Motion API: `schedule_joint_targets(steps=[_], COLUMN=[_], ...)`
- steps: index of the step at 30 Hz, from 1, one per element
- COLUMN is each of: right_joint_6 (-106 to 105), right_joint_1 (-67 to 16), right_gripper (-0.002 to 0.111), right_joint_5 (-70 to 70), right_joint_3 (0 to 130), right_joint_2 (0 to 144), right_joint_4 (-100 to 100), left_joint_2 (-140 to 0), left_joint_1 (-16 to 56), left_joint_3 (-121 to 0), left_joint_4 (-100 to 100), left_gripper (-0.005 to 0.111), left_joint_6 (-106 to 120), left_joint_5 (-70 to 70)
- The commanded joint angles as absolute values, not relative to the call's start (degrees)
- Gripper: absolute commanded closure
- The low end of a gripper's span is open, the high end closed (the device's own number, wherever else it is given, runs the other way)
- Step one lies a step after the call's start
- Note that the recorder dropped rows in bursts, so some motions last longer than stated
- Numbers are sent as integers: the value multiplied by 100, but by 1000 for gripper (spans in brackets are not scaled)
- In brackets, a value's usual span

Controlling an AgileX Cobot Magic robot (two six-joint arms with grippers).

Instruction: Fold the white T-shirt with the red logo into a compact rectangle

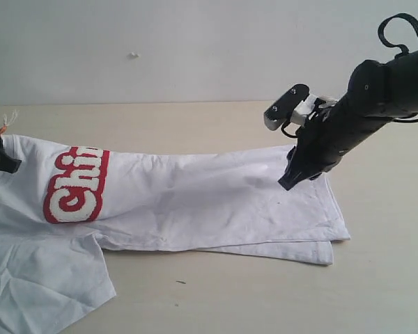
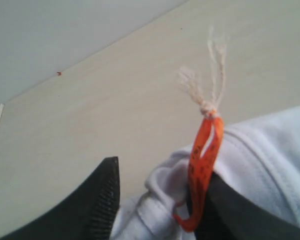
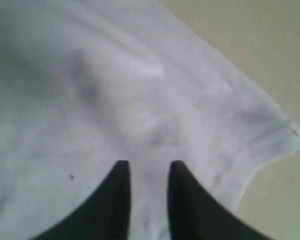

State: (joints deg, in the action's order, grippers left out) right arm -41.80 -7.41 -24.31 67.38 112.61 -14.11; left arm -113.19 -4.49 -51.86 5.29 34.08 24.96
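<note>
As the white T-shirt (image 1: 216, 202) lies spread along the table (image 1: 195, 118), folded lengthwise by the look of it, a gripper works each end.
Bare tabletop beyond and in front leaves swing room. One sleeve (image 1: 42, 285) spills nearward; red logo (image 1: 76, 184) wraps the fold. Right gripper (image 3: 149, 167) at hem end, tips narrowly apart, pinch unclear. Left gripper (image 2: 162, 190) straddles collar beside orange neck tag (image 2: 205, 160); clamped or not, cannot tell. Best: catch both layers, keep even tension, square the edges.
</note>
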Motion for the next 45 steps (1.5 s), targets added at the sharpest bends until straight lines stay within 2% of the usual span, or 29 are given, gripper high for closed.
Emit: schedule_joint_targets(steps=[1,11,13,14,17,19,20,21,30,37,45], right_joint_6=[-4643,-4434,-4201,-4061,-3322,-2819,-2635,-2369,-1320,-1320,-1335], right_joint_1=[-732,-732,-720,-720,-720,-720,-720,-720,-720,-734,-734], right_gripper=[107,108,108,108,108,108,108,108,108,108,108], right_joint_5=[-2230,-2204,-2158,-2136,-2109,-2121,-2134,-2144,-2213,-2117,-1914], right_joint_3=[6777,6777,6777,6777,6777,6777,6777,6777,6777,6777,6789], right_joint_2=[11404,12143,12199,12225,12324,12391,12402,12412,12415,12215,11560], right_joint_4=[-2365,-2330,-2159,-1936,-1148,-621,-423,-176,968,946,684], left_joint_2=[-11324,-11337,-11337,-11337,-11337,-11337,-11337,-11337,-11135,-10691,-10001], left_joint_1=[-474,-487,-562,-627,-818,-991,-1059,-1178,-1814,-1807,-1807], left_joint_3=[-5218,-5218,-5234,-5266,-5419,-5537,-5576,-5623,-5658,-5658,-5658], left_joint_4=[628,628,628,628,628,628,628,628,628,628,1096], left_gripper=[65,65,61,58,34,11,4,2,2,2,2], left_joint_6=[3363,3353,3353,3336,2936,2923,2923,2923,2911,2842,3001], left_joint_5=[2563,2664,2843,2840,2840,2823,2823,2792,2549,-512,-3244])
